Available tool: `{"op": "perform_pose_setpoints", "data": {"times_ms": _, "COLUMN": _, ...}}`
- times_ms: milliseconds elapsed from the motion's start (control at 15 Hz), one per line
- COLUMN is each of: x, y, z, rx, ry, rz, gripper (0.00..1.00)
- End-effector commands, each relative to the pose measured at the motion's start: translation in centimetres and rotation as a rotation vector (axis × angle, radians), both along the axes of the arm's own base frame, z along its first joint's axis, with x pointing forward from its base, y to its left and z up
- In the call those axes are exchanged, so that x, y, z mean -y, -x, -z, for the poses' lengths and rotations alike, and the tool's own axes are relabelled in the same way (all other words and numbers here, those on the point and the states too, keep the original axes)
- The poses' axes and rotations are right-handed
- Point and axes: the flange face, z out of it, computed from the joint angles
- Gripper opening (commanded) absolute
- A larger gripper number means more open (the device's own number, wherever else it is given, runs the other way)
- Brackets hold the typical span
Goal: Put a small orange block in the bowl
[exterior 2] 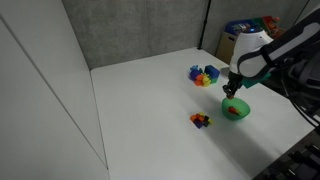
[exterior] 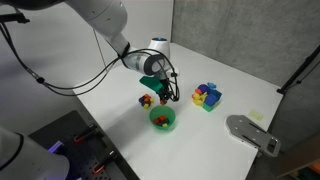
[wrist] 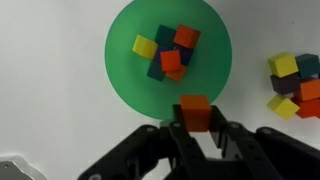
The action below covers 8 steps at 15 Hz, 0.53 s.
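The small orange block [wrist: 195, 113] is pinched between my gripper's fingers [wrist: 196, 122], which are shut on it. It hangs just over the near rim of the green bowl [wrist: 125, 75]. The bowl holds several small blocks: yellow, orange, red and dark ones. In both exterior views my gripper [exterior: 160, 95] [exterior 2: 232, 90] hovers right above the bowl [exterior: 170, 125] [exterior 2: 241, 112]; the held block is small but visible there.
A small pile of tiny blocks [exterior: 146, 100] [exterior 2: 201, 120] [wrist: 295, 88] lies beside the bowl. A cluster of larger yellow, blue and purple blocks [exterior: 207, 96] [exterior 2: 206, 75] sits further off. A grey object [exterior: 250, 132] lies near the table's edge.
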Motion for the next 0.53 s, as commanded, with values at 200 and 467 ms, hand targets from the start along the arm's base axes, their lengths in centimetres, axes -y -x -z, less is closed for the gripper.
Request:
{"op": "perform_pose_setpoints", "data": {"times_ms": 200, "x": 2.5, "y": 3.3, "z": 1.8, "rx": -0.038, "ry": 0.029, "rz": 0.028, "gripper": 0.11}}
{"op": "perform_pose_setpoints", "data": {"times_ms": 467, "x": 3.0, "y": 4.2, "z": 2.6, "rx": -0.059, "ry": 0.039, "rz": 0.030, "gripper": 0.61}}
